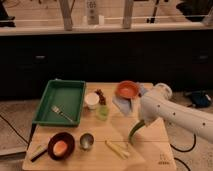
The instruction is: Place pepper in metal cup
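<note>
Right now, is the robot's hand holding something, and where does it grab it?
The hand, right of the metal cup, holds the pepper by its top end.

Metal cup +2 other cups, 2 bowls, 1 tray, 1 fork, 1 pepper, gripper mid-right.

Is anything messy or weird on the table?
Only a little: the orange bowl sits on a crumpled cloth. Nothing looks spilled. The pincer holds the pepper, apart from the metal cup.
</note>
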Controlling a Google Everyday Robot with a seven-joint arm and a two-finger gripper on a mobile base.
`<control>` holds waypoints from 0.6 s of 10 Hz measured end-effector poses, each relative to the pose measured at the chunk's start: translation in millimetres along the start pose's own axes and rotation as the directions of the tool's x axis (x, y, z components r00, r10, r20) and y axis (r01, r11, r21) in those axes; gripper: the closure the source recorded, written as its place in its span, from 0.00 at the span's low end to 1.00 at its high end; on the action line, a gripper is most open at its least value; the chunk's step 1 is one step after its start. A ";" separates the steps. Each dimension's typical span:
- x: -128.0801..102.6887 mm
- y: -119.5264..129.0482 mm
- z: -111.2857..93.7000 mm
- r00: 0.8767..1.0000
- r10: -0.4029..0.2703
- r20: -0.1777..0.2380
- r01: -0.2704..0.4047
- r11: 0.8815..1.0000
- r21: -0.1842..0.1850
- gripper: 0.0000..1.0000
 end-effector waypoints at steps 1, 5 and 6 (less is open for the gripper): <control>-2.2 -2.9 -5.6 1.000 -0.010 -0.002 0.010 1.000 0.000 0.89; -9.3 -8.7 -14.5 0.999 -0.038 0.006 0.038 0.999 -0.005 0.59; -10.1 -9.4 -14.7 0.999 -0.044 0.007 0.044 0.999 -0.006 0.50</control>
